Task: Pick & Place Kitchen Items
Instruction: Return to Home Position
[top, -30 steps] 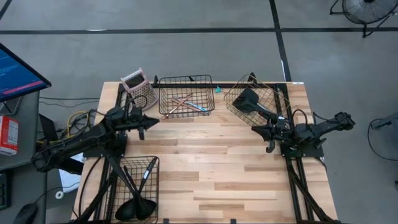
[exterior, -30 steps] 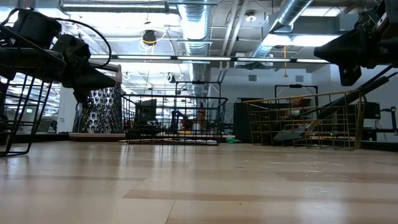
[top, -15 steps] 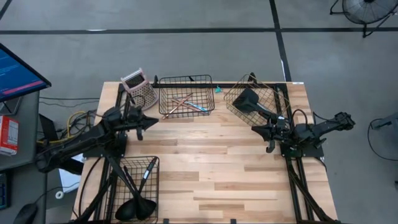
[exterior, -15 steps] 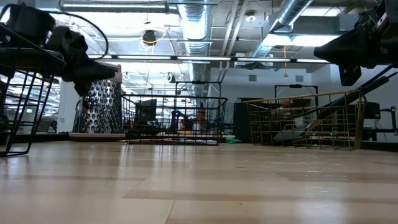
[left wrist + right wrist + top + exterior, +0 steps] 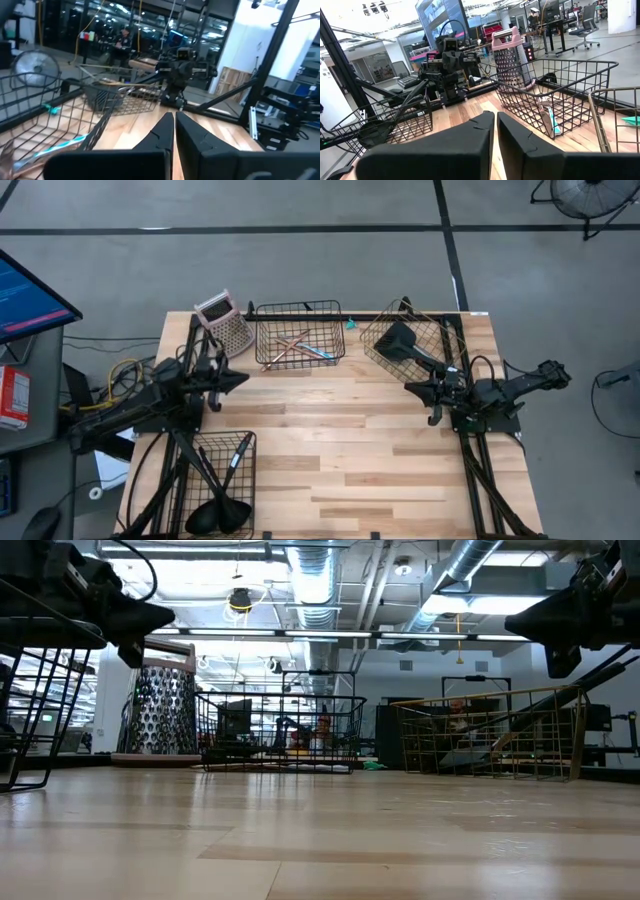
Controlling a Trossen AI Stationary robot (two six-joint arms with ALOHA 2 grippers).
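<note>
Two slim copper-coloured pieces (image 5: 290, 346) and a silver-teal piece (image 5: 318, 352) lie crossed in the black wire basket (image 5: 300, 310) at the far centre. A black spatula (image 5: 400, 340) lies in the copper wire basket (image 5: 375, 350) at the far right. Black ladles and spoons (image 5: 215, 505) lean in the black wire basket (image 5: 245, 442) at the near left. My left gripper (image 5: 245, 378) is shut and empty above the table's left side, its fingers together in its wrist view (image 5: 174, 120). My right gripper (image 5: 408, 387) is shut and empty above the right side, near the copper basket.
A metal grater with a pink top (image 5: 222, 325) stands at the far left, beside the centre basket. A small teal item (image 5: 351, 324) lies between the two far baskets. Bare wooden table (image 5: 330, 440) stretches between the arms and toward the near edge.
My left gripper has drawn back toward the table's left edge, staying shut and empty. The grater behind it in the low view now shows in full.
</note>
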